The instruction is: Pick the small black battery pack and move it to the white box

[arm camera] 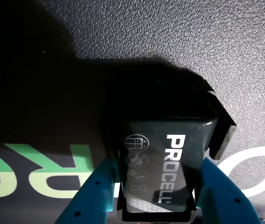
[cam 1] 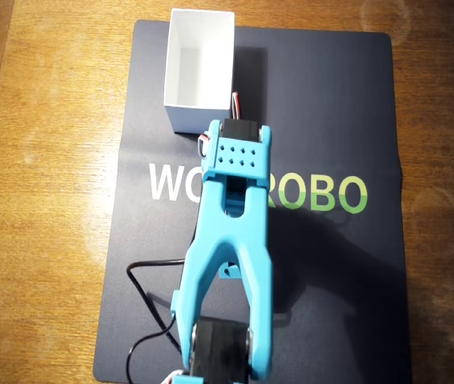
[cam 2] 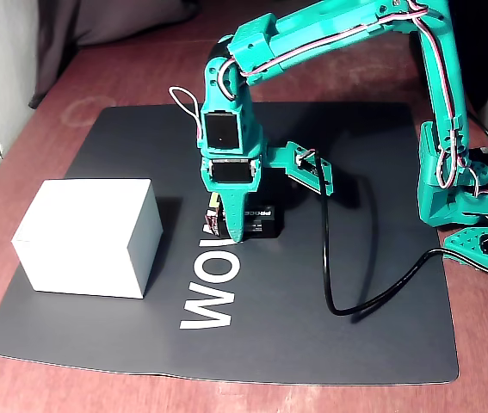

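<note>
Wooden tabletop [cam 1: 42, 200] carries a dark mat [cam 2: 355, 344]. At the mat's centre the hand [arm camera: 158, 205] pinches the small black battery pack [arm camera: 165, 168], apparently still down at the mat: the grasp step. Next it needs lifting toward the white box [cam 1: 180, 108] at 11 o'clock overhead, which looks empty.

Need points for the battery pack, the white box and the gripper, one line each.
battery pack [arm camera: 162, 168]: wrist view, on its top face beside the PROCELL lettering.
white box [cam 2: 80, 225]: fixed view, on its near side wall.
gripper [arm camera: 156, 196]: wrist view, midway between the blue fingertips, which flank the pack.
</note>
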Tool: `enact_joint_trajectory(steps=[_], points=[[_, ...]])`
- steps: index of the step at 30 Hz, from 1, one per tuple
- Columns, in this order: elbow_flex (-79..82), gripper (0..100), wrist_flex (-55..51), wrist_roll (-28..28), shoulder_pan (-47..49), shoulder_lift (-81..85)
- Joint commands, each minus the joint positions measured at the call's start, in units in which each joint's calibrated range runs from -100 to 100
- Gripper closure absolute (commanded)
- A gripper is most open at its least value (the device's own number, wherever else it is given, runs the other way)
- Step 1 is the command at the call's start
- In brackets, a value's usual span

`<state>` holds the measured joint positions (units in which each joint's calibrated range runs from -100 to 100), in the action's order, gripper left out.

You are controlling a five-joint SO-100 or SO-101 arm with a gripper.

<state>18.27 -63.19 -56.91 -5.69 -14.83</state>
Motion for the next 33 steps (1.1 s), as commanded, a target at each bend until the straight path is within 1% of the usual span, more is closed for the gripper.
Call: enact_joint_trajectory(steps=[1, 4, 21, 25, 29, 33], points=[[-0.4, 97, -0.6, 0.3, -2.6, 0.1], [-0.7, 94, -0.6, 0.3, -2.6, 0.9], [0.0, 94, -0.6, 0.3, -2.2, 3.4], [-1.6, 94, -0.5, 1.4, -1.9, 5.0], [-2.1, 94, -0.5, 1.5, 0.9, 9.4], [-4.5, 94, -0.5, 1.6, 5.9, 14.3]])
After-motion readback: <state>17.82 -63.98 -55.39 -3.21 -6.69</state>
